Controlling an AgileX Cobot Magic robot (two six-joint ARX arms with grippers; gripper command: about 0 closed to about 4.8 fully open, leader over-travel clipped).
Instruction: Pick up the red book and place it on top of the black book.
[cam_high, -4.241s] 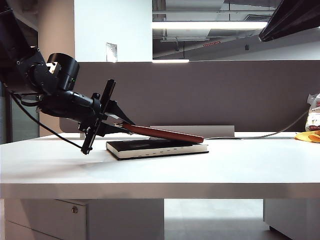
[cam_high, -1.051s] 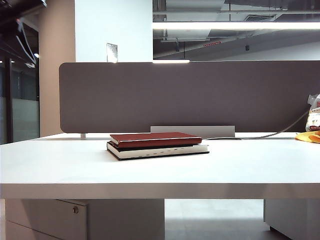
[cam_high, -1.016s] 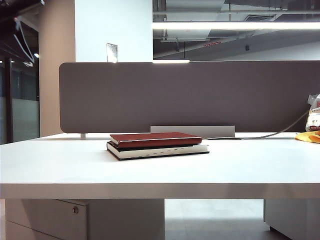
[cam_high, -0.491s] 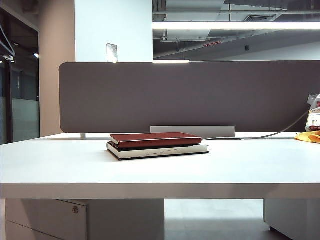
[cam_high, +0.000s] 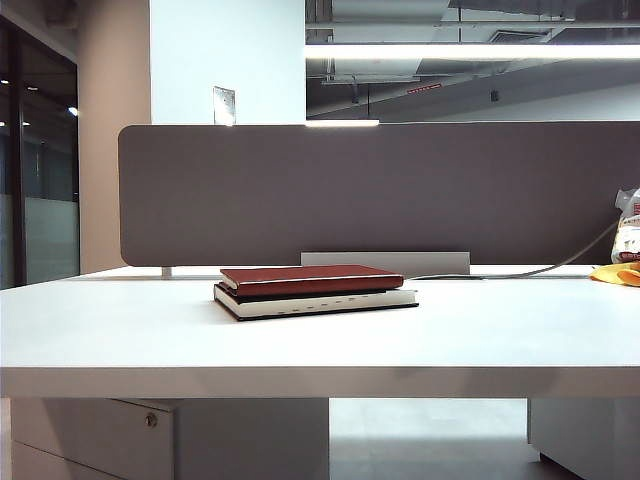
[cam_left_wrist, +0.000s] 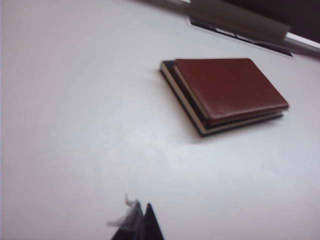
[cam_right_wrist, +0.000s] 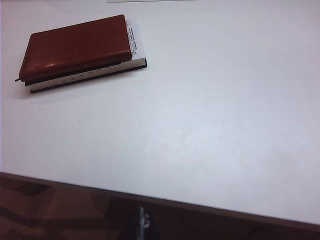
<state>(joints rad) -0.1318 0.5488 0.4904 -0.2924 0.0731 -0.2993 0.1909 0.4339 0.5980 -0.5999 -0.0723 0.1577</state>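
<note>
red book lies on the black book, both arms drawn back

a white table (cam_high: 120, 330) fills the exterior view, with a grey partition screen (cam_high: 400, 190) along its far edge, a white pillar behind, and ceiling strip lights above. at the table's far right edge sit a yellow item (cam_high: 618, 273) and a printed bag (cam_high: 628, 228), both cut off by the frame; a cable runs towards them.

one red book (cam_high: 312, 278), thin, dark red with a leather look and rounded corners, lies flat on top of one black book (cam_high: 316, 300), near the table's middle. the black book is thicker, with cream page edges carrying a row of small dark marks. its page edge and a white strip with dark print stick out past the red cover.

the left gripper (cam_left_wrist: 141, 225) hangs above bare table, well apart from the books, tips pressed together on nothing. of the right gripper (cam_right_wrist: 145, 225) only a sliver shows near the table's front edge, far from the books; it is shut on nothing.
</note>
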